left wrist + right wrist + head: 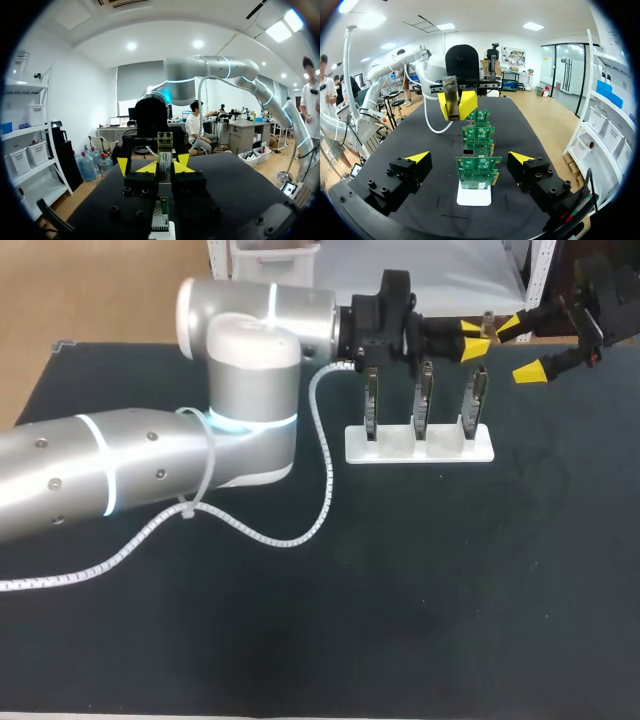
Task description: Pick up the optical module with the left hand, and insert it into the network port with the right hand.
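1. Over the row of circuit boards, the left gripper is closed to a narrow gap on the optical module, with 1 yellow-tipped finger pressed against each of its 2 sides.
2. The optical module stands upright in that grip. Its labelled end sticks out past the fingertips, and it is well clear of the table.
3. The right gripper hangs near the table's far right edge. Its 2 fingers are spread wide, they touch nothing, and it holds nothing.
4. The 2 grippers face each other, near but apart. In the right wrist view the left gripper and its module sit ahead of the spread fingers, above the boards.
5. 3 circuit boards stand upright in a row on a white stand, each apart from the next. The stand rests on the table below the left gripper.
6. The network port cannot be picked out for certain on the boards.
7. A white coiled cable runs from the left arm's wrist down onto the table and off to its left edge.
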You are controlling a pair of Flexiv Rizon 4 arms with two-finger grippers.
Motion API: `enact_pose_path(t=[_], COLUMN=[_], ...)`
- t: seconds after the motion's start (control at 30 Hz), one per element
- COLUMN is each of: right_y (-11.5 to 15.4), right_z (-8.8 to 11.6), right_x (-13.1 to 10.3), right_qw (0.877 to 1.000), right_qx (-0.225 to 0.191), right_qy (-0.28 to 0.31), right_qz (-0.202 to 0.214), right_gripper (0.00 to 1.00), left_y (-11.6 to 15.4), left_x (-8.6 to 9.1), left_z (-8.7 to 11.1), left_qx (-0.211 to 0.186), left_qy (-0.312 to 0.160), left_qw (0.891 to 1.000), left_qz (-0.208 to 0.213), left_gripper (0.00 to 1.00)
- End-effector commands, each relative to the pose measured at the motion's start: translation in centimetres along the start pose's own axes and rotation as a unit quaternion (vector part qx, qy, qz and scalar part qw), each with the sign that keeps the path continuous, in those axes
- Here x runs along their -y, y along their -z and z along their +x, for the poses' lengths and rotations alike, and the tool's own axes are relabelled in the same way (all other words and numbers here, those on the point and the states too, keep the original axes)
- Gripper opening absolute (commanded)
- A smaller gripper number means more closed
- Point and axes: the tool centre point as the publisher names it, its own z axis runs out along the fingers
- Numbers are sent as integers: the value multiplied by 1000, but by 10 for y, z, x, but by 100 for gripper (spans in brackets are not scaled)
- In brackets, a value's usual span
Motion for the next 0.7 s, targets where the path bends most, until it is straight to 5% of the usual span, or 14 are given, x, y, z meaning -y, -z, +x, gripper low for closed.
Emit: enact_pose_path(t=[0.03, 0.7], right_y=[0, 0], right_z=[0, 0], right_x=[-1, -1], right_qw=[1000, 1000], right_qx=[0, 0], right_qy=[0, 0], right_qz=[1, 1], right_gripper=[100, 100], left_y=[-3, -13], left_x=[1, -4], left_z=[3, 6], left_qx=[4, 0], left_qy=[0, 5], left_qw=[1000, 1000], left_qz=[-6, -8], left_gripper=[0, 0])
